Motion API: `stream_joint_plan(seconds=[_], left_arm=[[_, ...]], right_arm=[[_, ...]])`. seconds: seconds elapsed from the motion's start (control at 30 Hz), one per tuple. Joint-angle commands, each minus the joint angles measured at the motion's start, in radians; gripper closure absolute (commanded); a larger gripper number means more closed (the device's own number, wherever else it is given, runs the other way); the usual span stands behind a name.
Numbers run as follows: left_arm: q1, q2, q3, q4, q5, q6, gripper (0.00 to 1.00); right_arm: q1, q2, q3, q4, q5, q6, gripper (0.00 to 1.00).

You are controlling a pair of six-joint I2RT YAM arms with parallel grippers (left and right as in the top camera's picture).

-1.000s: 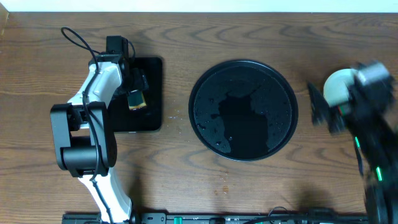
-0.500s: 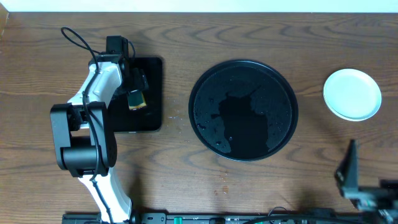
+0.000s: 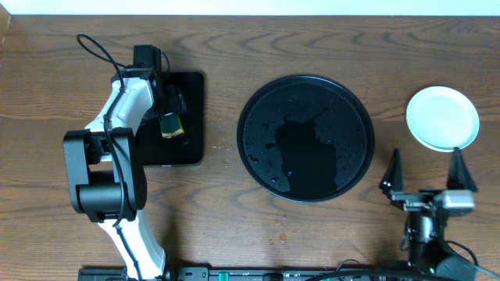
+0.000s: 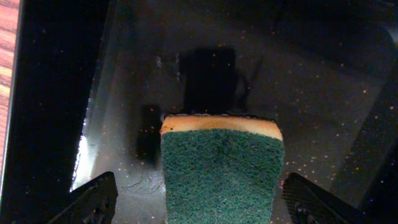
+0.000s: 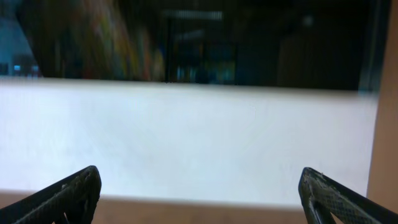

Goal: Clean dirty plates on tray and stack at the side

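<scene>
The large round black tray (image 3: 306, 138) sits mid-table, wet and with no plates on it. A pale plate (image 3: 442, 118) lies on the bare wood at the far right; whether others lie under it I cannot tell. My right gripper (image 3: 426, 168) is open and empty, just in front of that plate and apart from it. In the right wrist view the right gripper (image 5: 199, 171) shows only a blurred wall and table edge. My left gripper (image 3: 170, 117) is open over a green and yellow sponge (image 4: 221, 171); the left gripper's (image 4: 199, 180) fingers do not touch it.
The sponge lies in a smaller rectangular black tray (image 3: 187, 90) at the left, also in the left wrist view (image 4: 323, 106). Bare wood-grain tabletop (image 3: 226, 211) lies between the two trays and along the front edge.
My right arm has drawn back from the plate toward the front edge, leaving the plate on the table, and now stands open below it. The left arm has not moved.
</scene>
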Motion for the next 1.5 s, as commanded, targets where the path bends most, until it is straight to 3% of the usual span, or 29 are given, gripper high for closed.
stream_joint_plan(seconds=[0.0,0.27,0.63,1.47], left_arm=[[0.006,0.0,-0.004,0.0,-0.009,0.008,0.14],[0.006,0.0,-0.004,0.0,-0.009,0.009,0.14],[0.006,0.0,-0.004,0.0,-0.009,0.009,0.14],[0.006,0.0,-0.004,0.0,-0.009,0.009,0.14]], right_arm=[[0.014,-0.01,-0.064,0.004,0.014,0.051,0.01],[0.014,-0.01,-0.139,-0.002,0.015,0.051,0.01],[0.014,-0.01,-0.139,-0.29,0.012,0.052,0.01],[0.014,-0.009,-0.139,-0.282,0.012,0.051,0.01]])
